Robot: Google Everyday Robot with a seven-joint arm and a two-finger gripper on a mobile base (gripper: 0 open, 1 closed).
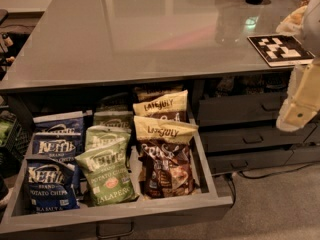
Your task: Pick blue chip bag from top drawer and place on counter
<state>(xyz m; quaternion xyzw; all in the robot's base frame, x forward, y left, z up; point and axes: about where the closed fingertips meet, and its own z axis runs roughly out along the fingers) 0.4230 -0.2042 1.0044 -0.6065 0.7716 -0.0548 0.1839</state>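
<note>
One hand (299,106), downward, right of counter (150,34)

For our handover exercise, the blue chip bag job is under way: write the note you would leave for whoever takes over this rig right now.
Gripper: at the right edge of the view, in front of the closed right-hand drawers, well clear of the bags.
Blue Kettle chip bags: three in the left column of the open top drawer, beside the green jalapeño bags.
Counter: no bag on it.
Done: drawer open.
Left: reach in, grasp a blue bag, lift it out, set it on the counter.
</note>
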